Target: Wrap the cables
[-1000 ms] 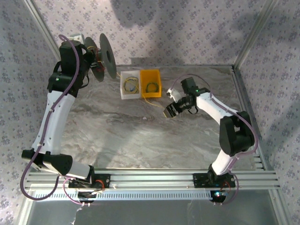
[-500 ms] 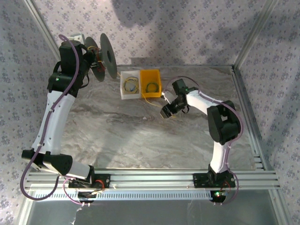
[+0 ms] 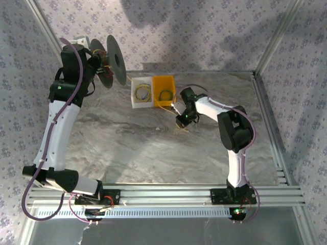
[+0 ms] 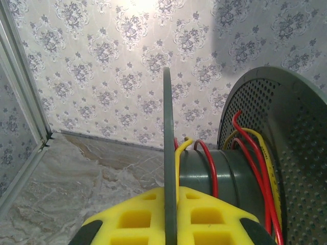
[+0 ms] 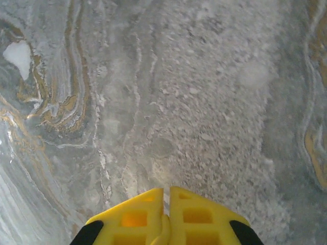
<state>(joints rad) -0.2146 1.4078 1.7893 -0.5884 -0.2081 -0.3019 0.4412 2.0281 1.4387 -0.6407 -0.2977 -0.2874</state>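
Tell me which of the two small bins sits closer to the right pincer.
The yellow bin. It stands right of the white bin, on the side where the right pincer hangs.

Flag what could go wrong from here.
The right gripper is shut low over the table with its pads pressed together, so it may have missed. If it did pinch the cable strand trailing from the spool across the bins, pulling could drag a bin. The left gripper pinches only one flange of the spool; it may twist.
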